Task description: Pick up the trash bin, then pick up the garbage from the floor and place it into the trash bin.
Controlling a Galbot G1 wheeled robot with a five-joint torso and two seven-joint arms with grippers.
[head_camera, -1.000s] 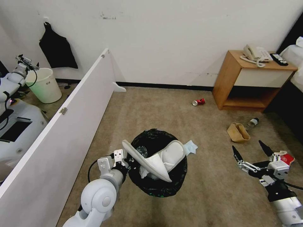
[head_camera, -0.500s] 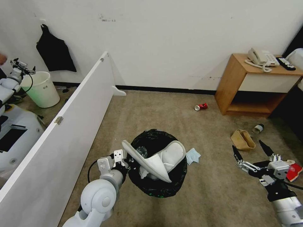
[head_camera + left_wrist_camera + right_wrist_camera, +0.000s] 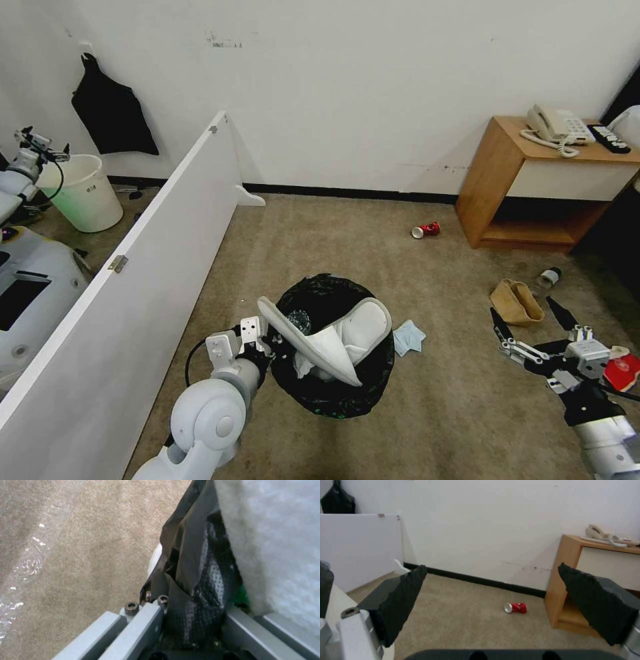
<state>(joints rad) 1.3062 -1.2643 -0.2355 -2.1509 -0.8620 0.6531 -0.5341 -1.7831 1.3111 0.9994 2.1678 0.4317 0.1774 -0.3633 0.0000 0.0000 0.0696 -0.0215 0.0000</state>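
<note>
Two tools are at work. The left tool (image 3: 267,347) is clamped on the near-left rim of the trash bin (image 3: 333,387), and the left wrist view shows its fingers (image 3: 140,627) pinching the crinkled black bag (image 3: 196,580) over the rim. The bin sits near the middle of the carpet, close to the robot, with white slippers (image 3: 327,337) lying across its mouth and a clear plastic bottle (image 3: 299,321) tucked beneath them.

The right tool (image 3: 533,325) hangs over the carpet at the near right, spread wide and holding nothing — its two black fingers (image 3: 400,600) stand well apart in the right wrist view, framing a red can (image 3: 516,608) farther off.

More garbage lies on the floor. A light-blue face mask (image 3: 408,337) rests just right of the bin. A brown paper bag (image 3: 515,303) sits beyond the right tool, with another bottle (image 3: 549,276) just past it. A red packet (image 3: 623,371) lies at the near right, beside the right wrist. The can (image 3: 425,230) lies on its side farther away, near the left foot of a wooden nightstand (image 3: 493,180) that carries a telephone (image 3: 557,125).

A white partition panel (image 3: 133,267) runs along the left, and behind it stands an unlined pale bucket (image 3: 83,197).
</note>
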